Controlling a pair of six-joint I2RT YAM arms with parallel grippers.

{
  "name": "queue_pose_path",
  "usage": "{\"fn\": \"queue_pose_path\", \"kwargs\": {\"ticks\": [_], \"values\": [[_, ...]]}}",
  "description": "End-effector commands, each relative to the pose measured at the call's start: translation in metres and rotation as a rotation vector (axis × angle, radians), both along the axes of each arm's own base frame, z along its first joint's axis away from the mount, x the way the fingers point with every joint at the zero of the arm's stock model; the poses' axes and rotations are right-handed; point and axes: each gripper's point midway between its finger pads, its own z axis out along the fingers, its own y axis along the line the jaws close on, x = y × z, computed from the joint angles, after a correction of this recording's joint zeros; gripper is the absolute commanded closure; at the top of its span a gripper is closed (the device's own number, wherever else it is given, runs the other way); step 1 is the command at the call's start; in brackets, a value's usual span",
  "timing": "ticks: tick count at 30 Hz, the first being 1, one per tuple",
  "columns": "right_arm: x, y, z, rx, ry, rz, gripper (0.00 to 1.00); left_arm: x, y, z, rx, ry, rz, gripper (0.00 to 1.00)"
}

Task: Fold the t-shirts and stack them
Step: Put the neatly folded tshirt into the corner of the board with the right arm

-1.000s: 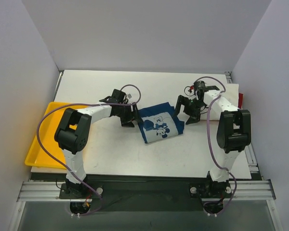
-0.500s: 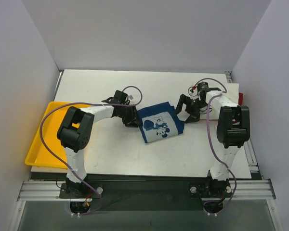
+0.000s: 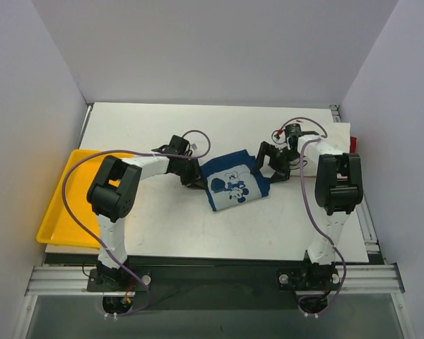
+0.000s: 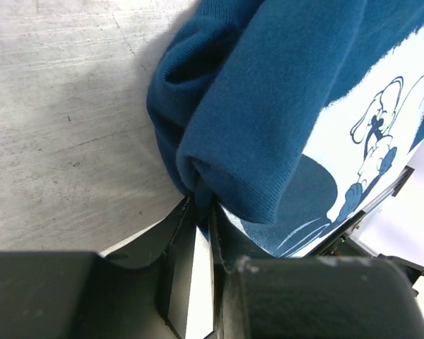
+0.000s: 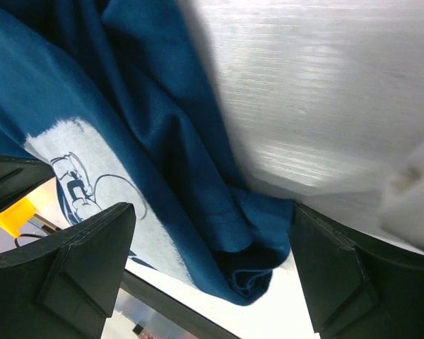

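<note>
Navy t-shirt (image 3: 233, 182) is laid folded mid-counter (image 3: 162, 134), btwn both arms. Its left edge is pinched by the left gripper (image 4: 201, 205) — jaws narrow, clamped on cloth. Right gripper (image 5: 213, 233) jaws are spread wide — shirt's rt corner sits btwn them.

White rectangular tabletop (image 3: 169, 219) fills mid frame in the top view; the left wrist close-up shows fine scratches and scuffs on it. Navy blue t-shirt (image 3: 233, 185) lies near the centre, slightly right, folded into a rough rectangle tilted off the tabletop's edges, white cartoon print facing up. Its left and right edges are bunched, with rolled folds visible in both wrist views. Cream-white t-shirt (image 3: 341, 134) sits at the right edge, upper right of the tabletop, with a sliver of red t-shirt (image 3: 354, 145) just beside it at the very edge. Yellow tray (image 3: 60, 212) lies across the left edge, partly overhanging. Shirt and tray well apart.
</note>
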Motion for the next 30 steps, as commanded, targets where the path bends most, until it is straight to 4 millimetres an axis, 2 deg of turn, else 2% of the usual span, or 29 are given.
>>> {"fn": "queue_pose_path", "kwargs": {"ticks": [1, 10, 13, 17, 18, 20, 22, 23, 26, 30], "values": [[-0.008, 0.013, -0.017, 0.002, 0.028, 0.046, 0.09, -0.001, -0.005, -0.004, -0.009, 0.006, -0.023, 0.78], [-0.015, 0.053, -0.028, 0.073, 0.057, 0.118, 0.10, 0.000, -0.006, -0.007, 0.003, 0.008, -0.042, 0.78], [-0.020, 0.061, -0.030, 0.076, 0.066, 0.142, 0.16, -0.001, -0.006, -0.009, 0.005, 0.012, -0.044, 0.78], [-0.022, 0.062, -0.030, 0.075, 0.065, 0.150, 0.33, 0.000, -0.007, -0.009, 0.005, 0.008, -0.046, 0.77], [-0.022, 0.062, -0.030, 0.075, 0.065, 0.150, 0.41, 0.000, -0.007, -0.008, 0.007, 0.009, -0.045, 0.75], [-0.021, 0.061, -0.026, 0.075, 0.056, 0.148, 0.49, 0.001, -0.007, -0.007, 0.006, 0.003, -0.046, 0.68], [-0.019, 0.062, -0.019, 0.084, 0.040, 0.149, 0.62, 0.003, -0.006, -0.005, 0.009, -0.004, -0.043, 0.60], [-0.018, 0.063, -0.016, 0.086, 0.038, 0.146, 0.77, 0.004, -0.006, -0.003, 0.009, -0.009, -0.040, 0.57], [-0.013, 0.060, -0.004, 0.077, 0.008, 0.142, 1.00, 0.007, -0.005, 0.005, 0.010, -0.026, -0.036, 0.47], [-0.005, 0.048, 0.014, 0.048, -0.034, 0.131, 1.00, 0.011, 0.000, 0.013, 0.015, -0.044, -0.023, 0.42]]}}
